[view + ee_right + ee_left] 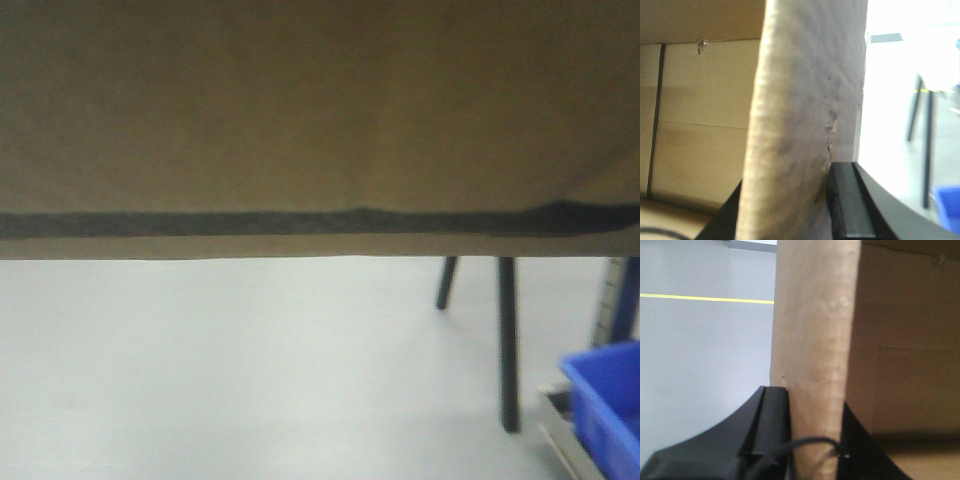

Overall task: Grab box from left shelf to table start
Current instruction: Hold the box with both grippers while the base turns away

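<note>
The brown cardboard box [320,120] fills the upper half of the front view, held up above the pale floor, with a dark band along its lower part. No lettering shows. In the left wrist view, my left gripper [815,437] is shut on an upright wall of the box [815,340], with one black finger [772,425] on its outer side and the other inside. In the right wrist view, my right gripper [790,207] is shut on the opposite wall of the box [805,100], its outer finger [850,200] pressed against it. The left shelf and the table are out of view.
Grey floor lies below the box. Dark thin legs [508,340] stand at the right, and a blue bin [610,400] sits in the lower right corner. A yellow line [705,298] crosses the floor to the left of the box.
</note>
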Action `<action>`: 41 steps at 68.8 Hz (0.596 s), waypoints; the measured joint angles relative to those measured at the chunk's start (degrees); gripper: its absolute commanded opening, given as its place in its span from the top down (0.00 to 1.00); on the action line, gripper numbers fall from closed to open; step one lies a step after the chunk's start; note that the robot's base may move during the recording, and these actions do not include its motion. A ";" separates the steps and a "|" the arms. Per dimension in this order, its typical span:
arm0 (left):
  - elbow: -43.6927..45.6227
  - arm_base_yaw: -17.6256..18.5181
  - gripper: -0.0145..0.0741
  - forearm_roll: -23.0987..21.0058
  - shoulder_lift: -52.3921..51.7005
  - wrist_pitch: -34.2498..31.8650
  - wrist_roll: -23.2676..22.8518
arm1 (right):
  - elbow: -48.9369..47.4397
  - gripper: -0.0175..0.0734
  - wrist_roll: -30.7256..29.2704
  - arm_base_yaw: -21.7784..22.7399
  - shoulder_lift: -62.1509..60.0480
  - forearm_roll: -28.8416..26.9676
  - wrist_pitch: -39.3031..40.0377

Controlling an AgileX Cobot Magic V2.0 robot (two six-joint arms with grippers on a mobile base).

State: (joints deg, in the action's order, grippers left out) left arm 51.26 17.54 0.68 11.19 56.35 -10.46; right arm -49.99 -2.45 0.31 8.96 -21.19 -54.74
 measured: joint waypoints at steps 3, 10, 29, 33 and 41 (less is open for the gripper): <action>0.00 0.00 0.94 0.00 0.00 0.00 0.00 | 0.00 0.74 0.00 0.00 0.00 0.00 0.00; 0.00 0.00 0.94 0.00 0.00 0.00 0.00 | 0.00 0.74 0.00 0.00 0.00 0.00 0.00; 0.00 0.00 0.94 0.00 0.00 0.00 0.00 | 0.00 0.74 0.00 0.00 0.00 0.00 0.00; 0.00 0.00 0.94 0.00 0.00 0.00 0.00 | 0.00 0.74 0.00 0.00 0.00 0.00 0.00; 0.00 0.00 0.94 -0.10 0.00 0.00 0.00 | 0.00 0.74 0.00 0.00 0.00 0.00 0.00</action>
State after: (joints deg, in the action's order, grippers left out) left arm 51.26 17.54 0.58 11.19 56.35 -10.46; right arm -49.99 -2.45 0.31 8.96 -21.19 -54.74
